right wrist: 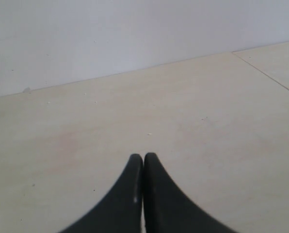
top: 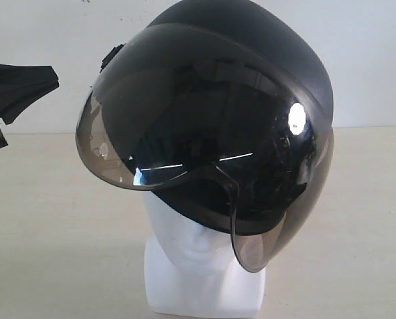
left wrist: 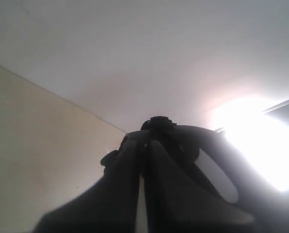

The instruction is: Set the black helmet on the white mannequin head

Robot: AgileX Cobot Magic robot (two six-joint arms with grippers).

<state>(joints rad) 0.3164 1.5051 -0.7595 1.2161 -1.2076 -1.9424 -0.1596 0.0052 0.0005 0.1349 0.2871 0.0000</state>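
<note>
Beige tabletop (top: 45, 226). Matte-black rounded helmet (top: 264, 46) tilted on smooth white mannequin head (top: 185, 236), smoky visor (top: 185, 119) hiding face above chin. Left claw (left wrist: 143, 145) clenched empty, glare-blurred; right claw (right wrist: 143, 158) clenched empty.

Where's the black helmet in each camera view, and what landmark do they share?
Exterior view: black helmet fills the centre and top, sitting on the white mannequin head.
Left wrist view: partly in it, at the lower centre and right, behind the fingers.
Right wrist view: not in it.
Shared landmark: the line where the beige table meets the white wall.
</note>
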